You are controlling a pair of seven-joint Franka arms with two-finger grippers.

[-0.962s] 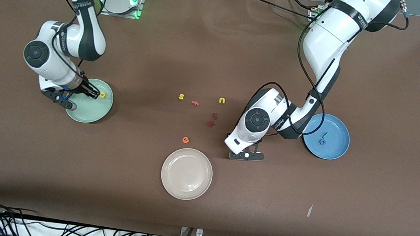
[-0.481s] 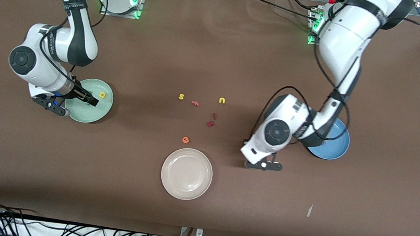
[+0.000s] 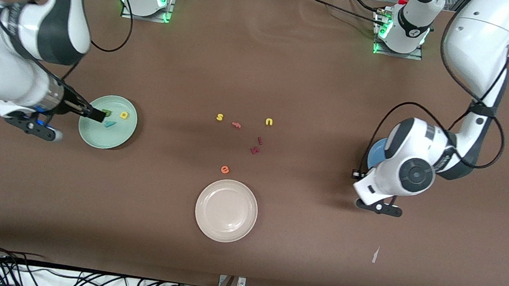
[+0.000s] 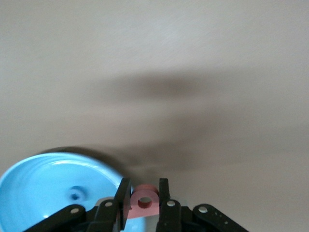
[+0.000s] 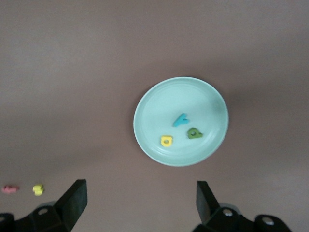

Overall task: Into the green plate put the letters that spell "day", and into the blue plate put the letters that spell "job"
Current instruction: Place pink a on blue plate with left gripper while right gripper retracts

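Holding dark green d (image 5: 194, 133), yellow a (image 5: 166, 140) and teal y (image 5: 181, 119), green plate (image 3: 90, 137) sits toward the right arm's end of the desk. Blue plate (image 4: 29, 188) lies under the left arm. Right gripper (image 5: 140, 200) hovers over the green plate, released. Left gripper (image 4: 145, 195) pinches pink-red b (image 4: 144, 201) at the blue plate's rim.

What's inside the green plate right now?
The green plate holds three foam letters: a teal y, a dark green d and a yellow a. In the front view the right tool's finger overlaps the rim, covering part of the d.
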